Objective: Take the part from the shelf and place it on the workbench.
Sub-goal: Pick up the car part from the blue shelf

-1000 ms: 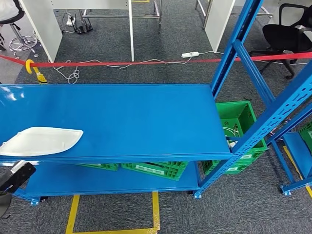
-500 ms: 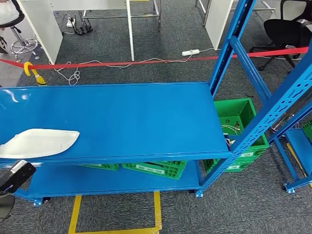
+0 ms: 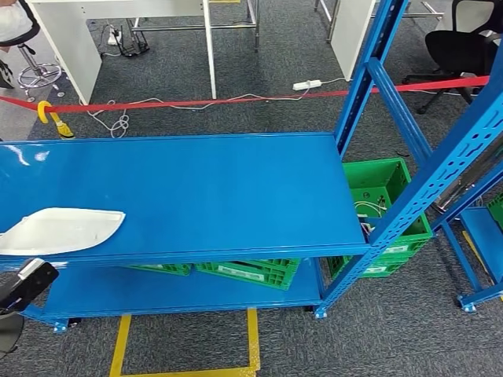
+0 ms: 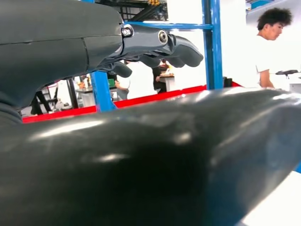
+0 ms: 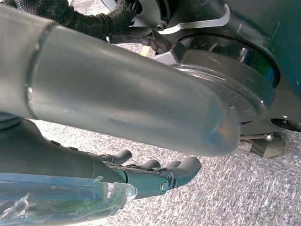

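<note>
The part [image 3: 59, 230], a flat white pointed shell, lies at the left end of the blue shelf board [image 3: 225, 196], close to its front edge. My left arm's dark end [image 3: 23, 284] hangs below and in front of that edge, under the part and apart from it. In the left wrist view my left hand [image 4: 160, 44] has its fingers stretched out with nothing in them, blue shelf posts beyond. In the right wrist view my right hand [image 5: 149, 176] hangs over grey carpet, fingers nearly straight and holding nothing.
Green crates [image 3: 255, 271] sit under the shelf, another [image 3: 385, 204] at its right end. Slanted blue uprights [image 3: 427, 181] rise on the right. Red tape [image 3: 237, 100] runs behind the shelf, yellow floor lines [image 3: 252, 345] in front. A person [image 4: 269, 47] stands beyond the posts.
The whole picture has hardly changed. The part lies where it was on the shelf, and my left arm hangs in the same place.
</note>
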Robot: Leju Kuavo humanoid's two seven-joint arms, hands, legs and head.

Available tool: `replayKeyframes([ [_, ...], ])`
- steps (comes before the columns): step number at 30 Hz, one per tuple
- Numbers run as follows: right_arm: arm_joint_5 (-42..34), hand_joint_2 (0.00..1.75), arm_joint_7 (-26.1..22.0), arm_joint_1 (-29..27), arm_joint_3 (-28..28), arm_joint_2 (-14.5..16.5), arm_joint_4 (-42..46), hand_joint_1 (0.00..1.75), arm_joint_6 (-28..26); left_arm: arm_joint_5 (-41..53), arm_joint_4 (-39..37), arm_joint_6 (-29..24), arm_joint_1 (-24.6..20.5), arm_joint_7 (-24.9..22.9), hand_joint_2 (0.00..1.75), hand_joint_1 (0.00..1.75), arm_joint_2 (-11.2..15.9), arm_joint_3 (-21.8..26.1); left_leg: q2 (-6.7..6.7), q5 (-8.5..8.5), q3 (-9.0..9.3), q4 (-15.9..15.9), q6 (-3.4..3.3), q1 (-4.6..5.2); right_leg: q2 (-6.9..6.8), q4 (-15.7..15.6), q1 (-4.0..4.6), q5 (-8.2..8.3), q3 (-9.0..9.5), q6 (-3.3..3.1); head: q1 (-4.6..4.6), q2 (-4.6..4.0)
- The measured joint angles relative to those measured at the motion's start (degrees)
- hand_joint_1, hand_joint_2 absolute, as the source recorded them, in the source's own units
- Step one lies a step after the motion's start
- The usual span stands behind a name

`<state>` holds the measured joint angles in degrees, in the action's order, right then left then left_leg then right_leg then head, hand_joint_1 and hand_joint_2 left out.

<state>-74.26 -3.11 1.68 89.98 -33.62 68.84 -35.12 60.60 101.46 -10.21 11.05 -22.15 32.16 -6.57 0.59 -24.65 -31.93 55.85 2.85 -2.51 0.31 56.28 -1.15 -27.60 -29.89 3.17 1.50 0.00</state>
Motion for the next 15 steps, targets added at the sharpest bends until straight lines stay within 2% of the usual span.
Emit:
replayKeyframes([
  [6,0.87,0.0,0.25,0.08,0.0,0.0,-0.07,0.0,1.11,-0.41,-0.51,5.13,-2.07,4.25,0.0,0.0,2.11,-0.99,0.01,0.0,0.0,0.0,0.01,-0.02,-0.03,0.0,0.02,-0.03,-0.12,-0.04,-0.01,0.0],
  [11,1.36,0.0,0.63,0.19,0.0,0.0,-0.28,0.0,2.07,-3.1,-2.83,10.92,-5.45,9.55,0.0,0.0,6.24,-3.17,0.0,0.03,-0.01,0.0,0.05,-0.03,0.01,0.11,0.03,0.0,0.08,-0.08,0.0,0.0],
  [15,1.36,0.0,0.69,0.14,0.0,0.0,-0.32,0.0,1.95,-2.97,-4.74,12.19,-6.35,10.94,0.0,0.0,9.68,-4.43,-0.08,0.07,-0.02,0.0,0.11,-0.04,0.1,0.18,0.04,0.08,0.28,-0.15,-0.01,0.0],
])
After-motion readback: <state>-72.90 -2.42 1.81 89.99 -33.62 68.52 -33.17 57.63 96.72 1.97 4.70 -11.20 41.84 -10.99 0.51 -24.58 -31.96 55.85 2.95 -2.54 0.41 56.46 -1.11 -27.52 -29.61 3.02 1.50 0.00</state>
